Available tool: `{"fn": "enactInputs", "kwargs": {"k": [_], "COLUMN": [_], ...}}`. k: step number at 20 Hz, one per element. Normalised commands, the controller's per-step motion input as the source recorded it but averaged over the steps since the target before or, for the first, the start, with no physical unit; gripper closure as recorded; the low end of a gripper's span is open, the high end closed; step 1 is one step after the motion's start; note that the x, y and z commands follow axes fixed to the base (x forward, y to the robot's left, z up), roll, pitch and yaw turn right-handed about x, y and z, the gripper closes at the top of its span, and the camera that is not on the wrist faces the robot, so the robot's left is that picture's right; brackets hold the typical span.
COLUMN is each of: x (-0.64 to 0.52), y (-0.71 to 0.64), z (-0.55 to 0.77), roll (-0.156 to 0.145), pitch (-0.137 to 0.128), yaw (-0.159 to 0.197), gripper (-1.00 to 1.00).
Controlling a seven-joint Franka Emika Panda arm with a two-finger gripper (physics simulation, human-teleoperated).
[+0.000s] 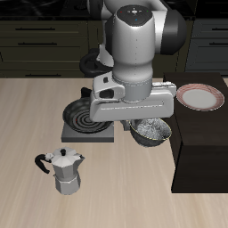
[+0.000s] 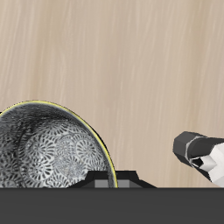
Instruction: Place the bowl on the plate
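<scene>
Exterior view, arm over bowl (image 1: 150,133), plate (image 1: 199,97) well apart, pincer state cannot be told.

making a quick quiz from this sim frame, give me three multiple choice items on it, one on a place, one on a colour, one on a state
1. Where does the round flat white plate lie?
A. on the dark raised surface, bare of the bowl
B. on the stove burner
C. under the moka pot

2. What colour is the plate's rim band?
A. blue
B. reddish-pink
C. green

3. How does the small round silvery-grey bowl stand relative to the plate?
A. resting on it
B. apart from it, close under the end effector
C. upside down on the burner

Key: 1 A, the exterior view shows the plate on the dark surface. 2 B, its band reads reddish-pink. 3 B, the bowl sits below the arm's end effector, short of the plate, its speckled inside facing up.
</scene>
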Motion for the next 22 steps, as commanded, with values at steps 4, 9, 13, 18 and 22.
{"fn": "enactInputs", "kwargs": {"k": [4,9,13,18,22], "x": [-0.18,-0.22,-0.2,-0.16,-0.19], "y": [0.01,0.02,0.01,-0.02,-0.04], "z": [0.4,0.37,0.21,0.22,0.27], "roll": [-0.001,0.009,0.007,-0.006,-0.003], "pitch": [-0.048,-0.047,-0.009,-0.042,-0.035], "yaw": [0.003,0.001,-0.003,0.02,-0.003], "gripper": [1.0,1.0,1.0,1.0,1.0]}}
